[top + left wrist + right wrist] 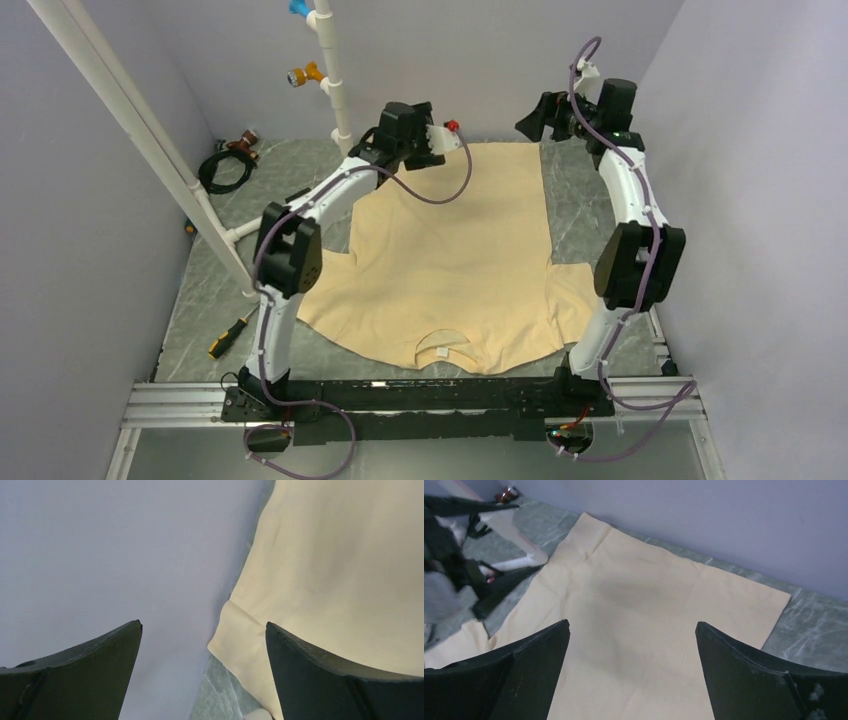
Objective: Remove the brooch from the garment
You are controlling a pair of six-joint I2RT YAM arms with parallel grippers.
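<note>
The beige garment lies flat on the grey marbled table, its neckline and white label toward the near edge. The brooch is not visible in any view. My left gripper hangs open above the far left corner of the hem; in the left wrist view that gripper has nothing between its fingers, with the garment's corner to the right and the wall to the left. My right gripper hovers open over the far right hem. In the right wrist view it stands empty above the garment.
A white pipe frame slants along the left side, with a second pipe at the back. A black cable coil lies at the far left and a yellow-handled screwdriver by the left arm's base. Walls close in on three sides.
</note>
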